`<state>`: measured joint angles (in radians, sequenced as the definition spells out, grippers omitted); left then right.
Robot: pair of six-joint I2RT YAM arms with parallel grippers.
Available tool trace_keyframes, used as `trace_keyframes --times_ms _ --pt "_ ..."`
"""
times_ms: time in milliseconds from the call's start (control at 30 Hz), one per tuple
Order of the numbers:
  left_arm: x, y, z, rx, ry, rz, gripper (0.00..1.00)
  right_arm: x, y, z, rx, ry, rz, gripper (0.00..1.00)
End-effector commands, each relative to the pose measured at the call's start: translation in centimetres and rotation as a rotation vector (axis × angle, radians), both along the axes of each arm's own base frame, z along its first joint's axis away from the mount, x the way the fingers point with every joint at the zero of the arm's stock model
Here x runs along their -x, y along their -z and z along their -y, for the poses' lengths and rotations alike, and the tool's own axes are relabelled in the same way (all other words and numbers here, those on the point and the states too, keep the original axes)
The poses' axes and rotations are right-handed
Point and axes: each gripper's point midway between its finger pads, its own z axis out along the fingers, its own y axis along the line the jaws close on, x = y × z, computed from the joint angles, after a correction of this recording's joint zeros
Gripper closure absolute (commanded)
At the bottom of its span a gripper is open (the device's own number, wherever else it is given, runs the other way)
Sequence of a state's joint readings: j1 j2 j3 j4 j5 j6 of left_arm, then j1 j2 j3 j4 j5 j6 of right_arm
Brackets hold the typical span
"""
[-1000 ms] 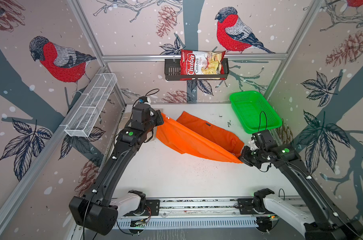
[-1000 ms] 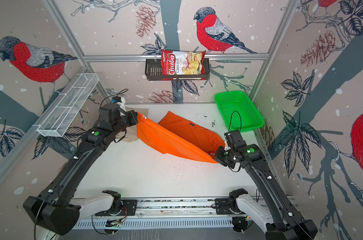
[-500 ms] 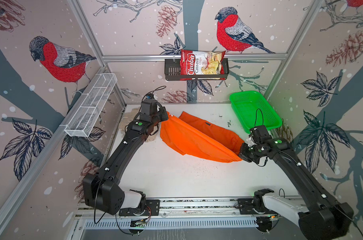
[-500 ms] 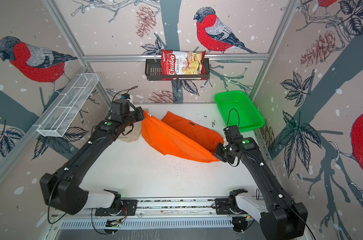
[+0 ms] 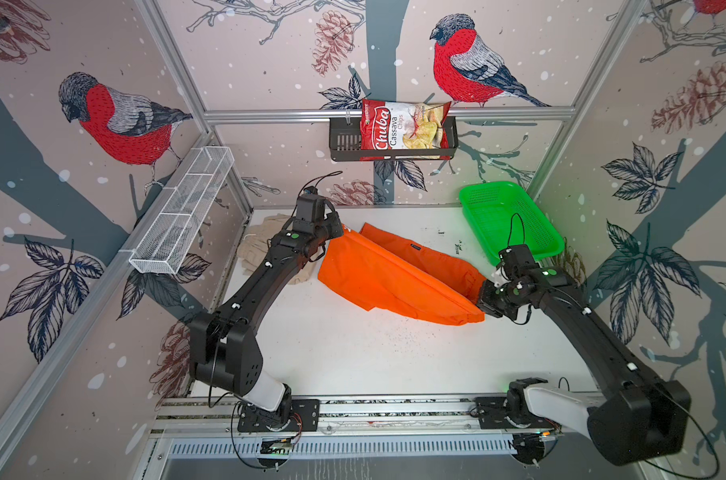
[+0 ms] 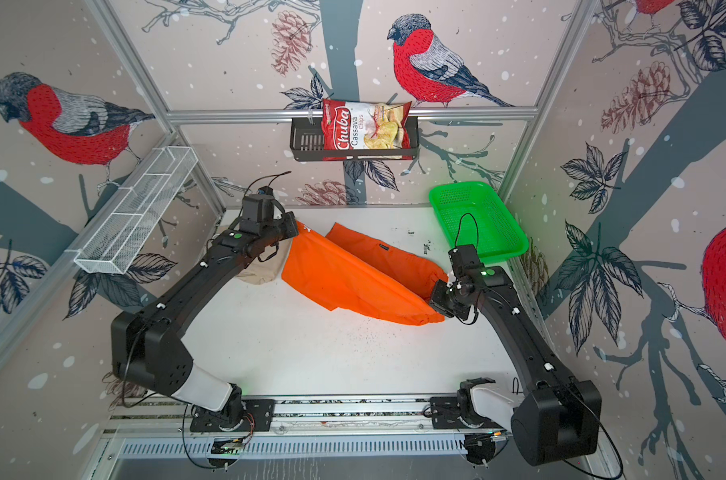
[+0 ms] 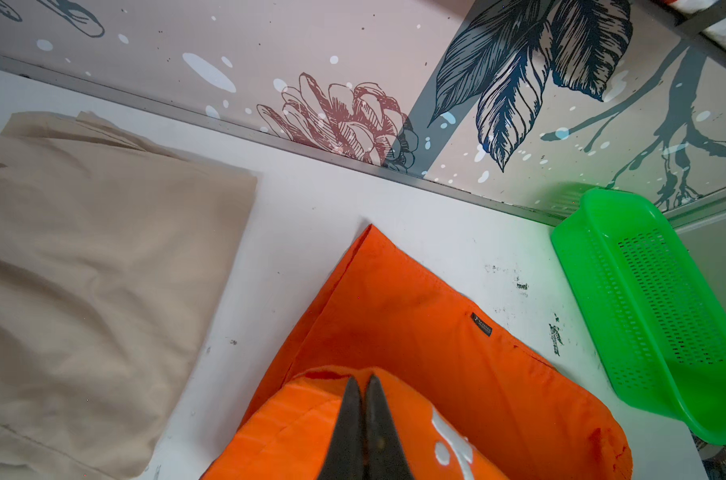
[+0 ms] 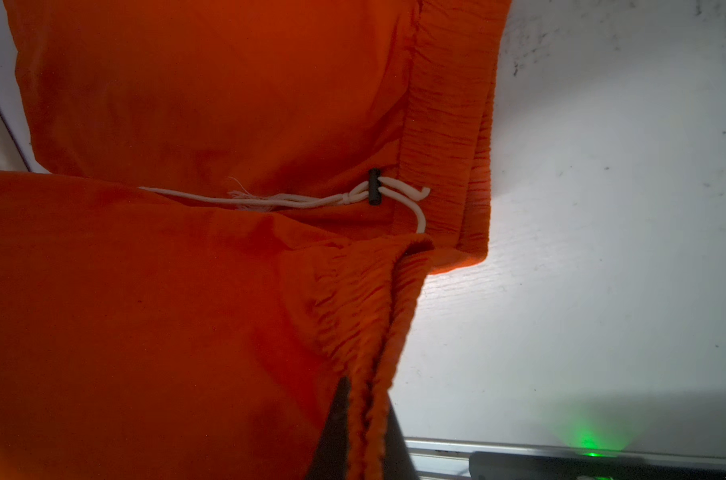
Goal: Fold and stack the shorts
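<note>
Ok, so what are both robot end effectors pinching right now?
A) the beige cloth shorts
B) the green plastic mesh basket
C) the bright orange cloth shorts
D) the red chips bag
C: the left end effector is shut on an edge of the bright orange cloth shorts and the right end effector is shut on their gathered waistband, while the beige cloth shorts and green plastic mesh basket sit free.
</note>
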<state>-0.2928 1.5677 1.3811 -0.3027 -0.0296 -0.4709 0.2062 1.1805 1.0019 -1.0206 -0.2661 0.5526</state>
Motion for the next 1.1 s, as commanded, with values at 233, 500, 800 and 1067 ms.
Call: trace_keyframes --times_ms 233,500,800,1067 --pt "-5.2 -1.4 -0.4 0.005 -0.094 0.122 1.0 -0.6 1.1 2.6 0.119 0.013 -0.023 1.0" --pt "-7.7 1.6 0.9 0.034 -0.077 0.078 1.0 -2.5 2.2 3.0 0.132 0.03 -0.013 1.0" --pt "-9.2 5.9 2.2 0.053 -0.049 -0.006 1.0 -4.1 3.3 3.6 0.15 0.072 0.011 1.0" --pt "-9.5 10.0 3.4 0.054 -0.029 -0.076 1.0 -5.2 4.5 3.6 0.144 0.102 0.032 0.99"
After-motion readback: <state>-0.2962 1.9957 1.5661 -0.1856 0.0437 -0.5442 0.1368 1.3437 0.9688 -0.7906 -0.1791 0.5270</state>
